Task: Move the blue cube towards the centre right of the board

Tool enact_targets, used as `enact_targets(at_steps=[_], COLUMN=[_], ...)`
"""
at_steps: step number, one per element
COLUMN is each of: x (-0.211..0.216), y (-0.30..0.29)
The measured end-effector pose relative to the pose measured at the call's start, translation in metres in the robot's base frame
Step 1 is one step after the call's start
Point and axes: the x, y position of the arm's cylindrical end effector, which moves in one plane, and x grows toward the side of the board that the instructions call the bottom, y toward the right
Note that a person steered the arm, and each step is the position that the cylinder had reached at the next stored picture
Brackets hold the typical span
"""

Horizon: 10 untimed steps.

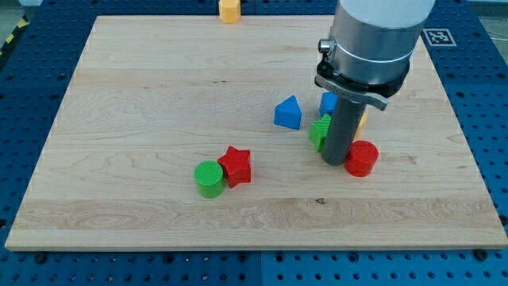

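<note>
The blue cube [327,103] is right of the board's middle, mostly hidden behind my rod and arm; only its left part shows. My tip [336,162] rests on the board just below it, between a green block [320,132] on its left and a red cylinder [362,158] on its right. A sliver of a yellow block [362,121] shows behind the rod, right of the blue cube. A blue triangular block [288,113] lies left of the blue cube.
A red star [236,165] touches a green cylinder [209,178] at the lower middle of the wooden board [143,119]. A yellow block [229,10] sits at the board's top edge. The arm's grey body [373,40] covers the upper right.
</note>
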Motion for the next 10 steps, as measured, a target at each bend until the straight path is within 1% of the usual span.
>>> enact_targets(at_steps=[3, 4, 5, 7, 9, 10], x=[0.000, -0.010, -0.025, -0.083, -0.146, -0.153], y=[0.044, 0.045, 0.031, -0.015, -0.025, -0.035])
